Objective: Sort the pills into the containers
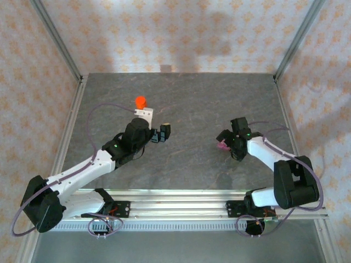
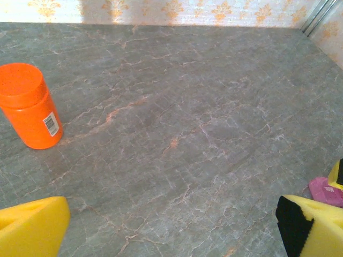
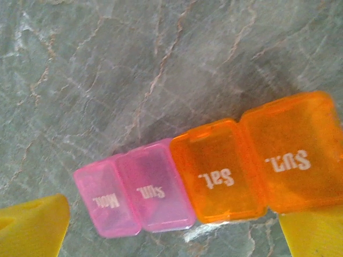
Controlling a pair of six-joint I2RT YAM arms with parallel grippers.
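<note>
One pink container, one orange container, one bottle; left tool, right tool spread.
Containers touch; bottle toward worktop's far edge; middle open.

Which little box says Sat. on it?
The orange box touching the pink boxes. The end orange box says Sun.; the pink ones say Mon. and Sun.

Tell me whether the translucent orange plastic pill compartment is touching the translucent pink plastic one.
Touching. The right wrist view shows the orange compartment edge to edge with the pink compartment, no table visible between them.
</note>
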